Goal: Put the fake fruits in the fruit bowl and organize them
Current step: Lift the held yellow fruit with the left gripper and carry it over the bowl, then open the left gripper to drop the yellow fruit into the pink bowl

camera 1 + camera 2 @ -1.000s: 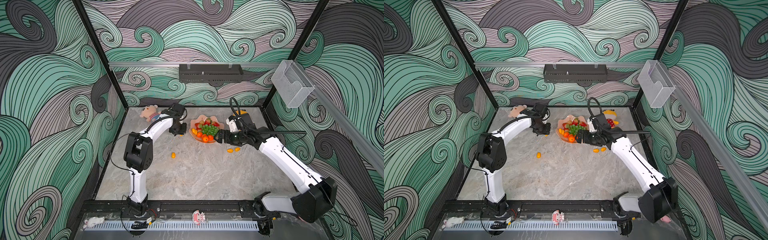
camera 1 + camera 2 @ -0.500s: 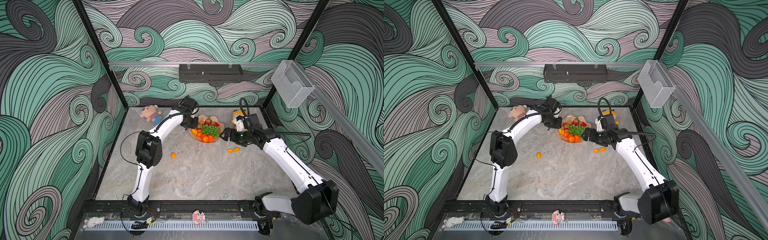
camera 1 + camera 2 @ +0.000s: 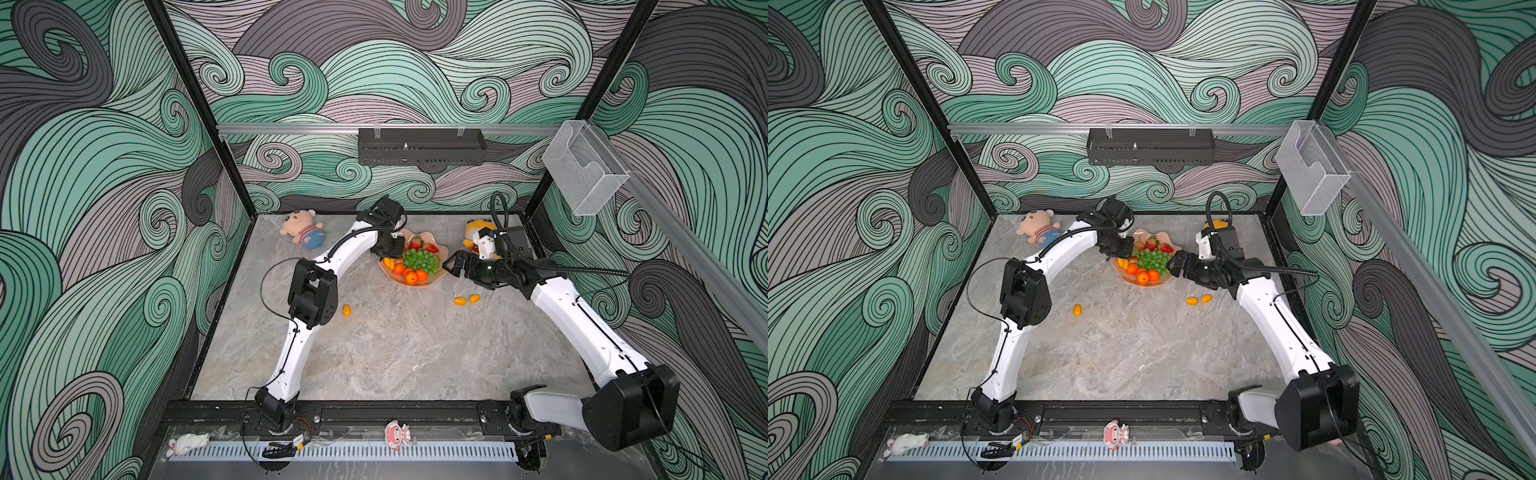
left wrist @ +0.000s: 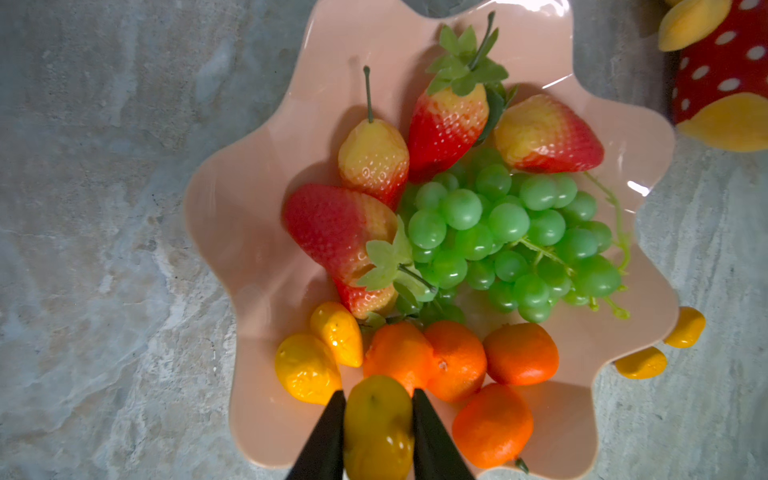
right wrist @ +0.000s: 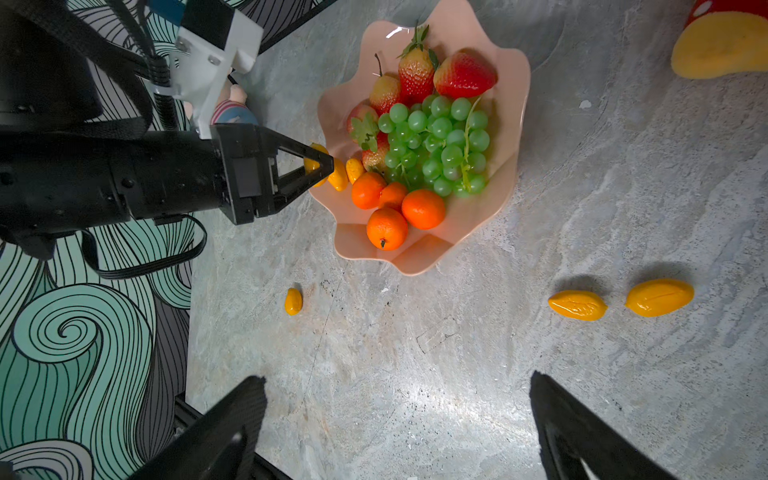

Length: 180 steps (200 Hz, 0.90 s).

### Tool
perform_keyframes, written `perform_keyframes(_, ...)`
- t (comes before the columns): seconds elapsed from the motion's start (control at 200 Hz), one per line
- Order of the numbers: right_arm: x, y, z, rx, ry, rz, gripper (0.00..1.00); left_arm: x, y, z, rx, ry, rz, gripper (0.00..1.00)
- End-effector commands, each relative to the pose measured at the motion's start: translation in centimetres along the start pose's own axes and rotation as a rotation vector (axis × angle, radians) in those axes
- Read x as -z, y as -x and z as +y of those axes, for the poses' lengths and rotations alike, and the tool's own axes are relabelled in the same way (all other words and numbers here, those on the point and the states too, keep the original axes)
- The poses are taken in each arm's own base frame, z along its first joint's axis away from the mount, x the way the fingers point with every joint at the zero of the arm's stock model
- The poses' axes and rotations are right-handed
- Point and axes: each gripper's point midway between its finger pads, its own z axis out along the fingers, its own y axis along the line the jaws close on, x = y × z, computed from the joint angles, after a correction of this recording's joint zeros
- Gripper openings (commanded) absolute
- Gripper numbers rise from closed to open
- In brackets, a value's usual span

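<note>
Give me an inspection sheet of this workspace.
Surface: grey marbled tabletop, nothing spilled.
Job's things: fruit bowl holds strawberries, grape bunch, tangerines, two kumquats; lone kumquat and kumquat pair lie loose outside.
Clutter: pink plush doll, yellow plush toy at the back.
Grippers: left gripper shut on held kumquat at the bowl's rim; right gripper open, empty.
Cables: cable loops off left arm; hose trails along right arm.
Surroundings: wave-patterned walls, black rack, clear holder.

bowl (image 4: 249, 216) salmon-pink | grape bunch (image 4: 507, 232) green | tangerine (image 4: 519, 353) orange | kumquat (image 4: 378, 415) yellow-orange | strawberry (image 4: 446, 124) red-yellow | walls (image 3: 104, 166) teal-grey swirls | tabletop (image 3: 395, 353) grey marbled
</note>
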Motion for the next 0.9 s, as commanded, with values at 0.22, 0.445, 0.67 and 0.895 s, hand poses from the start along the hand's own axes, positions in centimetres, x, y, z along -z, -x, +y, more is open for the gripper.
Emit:
perform_keyframes(0.22,0.6,-0.3,0.0,-0.009,0.023,-0.009,0.99,-1.3,0.9,0.7,-0.013,0.051,-0.029,0.35)
perform_keyframes(0.445,0.7,-0.5,-0.3,-0.016,0.019,-0.010,0.99,-0.9,1.4,0.5,-0.009,0.046,-0.050,0.37)
perform_keyframes(0.67,0.6,-0.8,-1.3,-0.012,-0.029,-0.007,0.99,2.4,2.1,-0.7,-0.015,0.007,-0.089,0.40)
perform_keyframes(0.895,0.9,-1.7,-2.8,0.038,-0.149,0.016,0.98,6.6,0.3,-1.9,-0.012,-0.023,-0.108,0.41)
